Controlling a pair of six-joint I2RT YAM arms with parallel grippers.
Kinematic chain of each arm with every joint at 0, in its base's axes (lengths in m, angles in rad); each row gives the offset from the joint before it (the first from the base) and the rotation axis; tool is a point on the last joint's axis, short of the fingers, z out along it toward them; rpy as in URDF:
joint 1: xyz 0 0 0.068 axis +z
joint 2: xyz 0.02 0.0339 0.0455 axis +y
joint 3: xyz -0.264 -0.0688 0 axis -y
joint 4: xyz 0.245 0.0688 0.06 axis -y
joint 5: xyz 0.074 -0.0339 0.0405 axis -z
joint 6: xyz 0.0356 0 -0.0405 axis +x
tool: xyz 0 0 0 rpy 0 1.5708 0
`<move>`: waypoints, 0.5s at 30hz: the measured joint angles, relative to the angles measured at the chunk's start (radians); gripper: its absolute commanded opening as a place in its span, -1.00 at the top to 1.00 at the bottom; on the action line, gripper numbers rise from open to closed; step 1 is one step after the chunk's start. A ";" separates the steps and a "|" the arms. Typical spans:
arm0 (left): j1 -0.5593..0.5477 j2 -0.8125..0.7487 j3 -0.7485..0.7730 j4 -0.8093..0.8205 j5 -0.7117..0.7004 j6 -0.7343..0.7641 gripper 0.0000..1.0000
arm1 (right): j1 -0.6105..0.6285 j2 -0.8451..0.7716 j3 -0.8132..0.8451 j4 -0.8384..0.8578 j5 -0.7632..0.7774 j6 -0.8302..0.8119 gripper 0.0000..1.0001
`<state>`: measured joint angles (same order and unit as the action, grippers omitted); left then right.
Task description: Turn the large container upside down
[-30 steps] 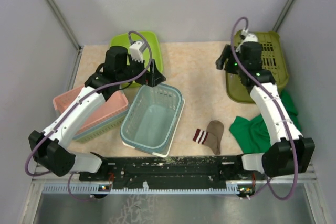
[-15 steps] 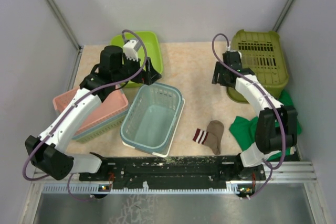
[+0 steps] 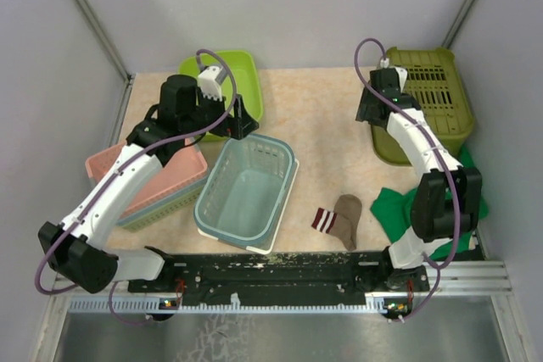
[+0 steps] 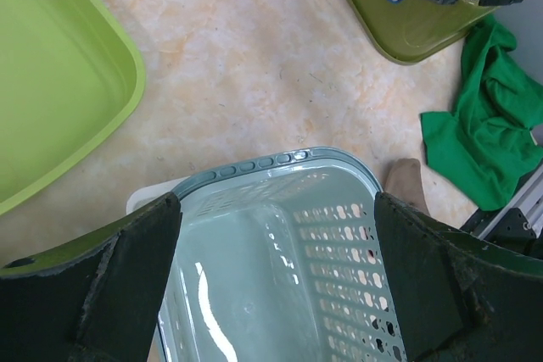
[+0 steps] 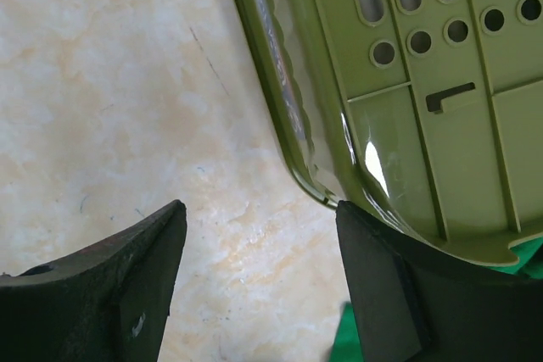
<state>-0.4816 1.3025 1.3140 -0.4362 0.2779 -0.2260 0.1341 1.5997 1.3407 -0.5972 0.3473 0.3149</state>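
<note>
One thing has changed in the last second: my right gripper point(image 5: 259, 214) has come down and turned at the olive basket's left edge. The basket itself sits a shade further right than it did. I take this olive basket, at the far right of the worktop point(image 3: 322, 116), to be the large container. The right gripper is spread and empty, with a rounded corner of the rim just inside one finger. I read that as lining up for a bite on the rim, so the flip looks not yet under way, though I can't tell from these views whether the basket stands mouth-up or base-up. My left arm has barely stirred: the left gripper point(image 4: 276, 201) hangs spread wide, holding nothing, across the far rim of the teal basket point(image 3: 246, 197) in the middle. The olive basket is hard, glossy plastic, rectangular with rounded corners, a ribbed lip, and flat panels pierced by long slots and round holes. The teal one is similar, with a perforated wall and a smooth floor. A sock point(image 3: 339, 219) and a green cloth point(image 3: 399, 209), both soft and crumpled, lie near-right.
</note>
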 measured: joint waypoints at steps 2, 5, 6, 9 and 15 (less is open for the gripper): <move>0.000 -0.004 0.000 -0.008 -0.005 0.003 -0.98 | 0.004 -0.005 0.010 0.004 -0.016 0.000 -0.49; 0.000 -0.012 0.000 -0.019 -0.020 0.007 -0.98 | 0.027 -0.029 0.010 -0.005 -0.049 0.003 -0.52; 0.000 -0.014 0.000 -0.021 -0.027 0.008 -0.98 | 0.041 -0.043 0.010 -0.008 -0.065 0.008 -0.52; 0.000 -0.016 0.001 -0.027 -0.049 0.013 -0.98 | 0.110 -0.106 0.005 -0.012 -0.116 0.039 -0.53; 0.024 -0.016 0.019 -0.070 -0.134 0.003 -0.99 | 0.301 -0.260 -0.064 0.001 -0.222 0.185 -0.53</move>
<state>-0.4580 1.2865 1.3331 -0.5060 0.1444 -0.2226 0.4347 1.3396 1.2762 -0.5961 0.1249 0.4999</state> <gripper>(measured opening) 0.993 0.762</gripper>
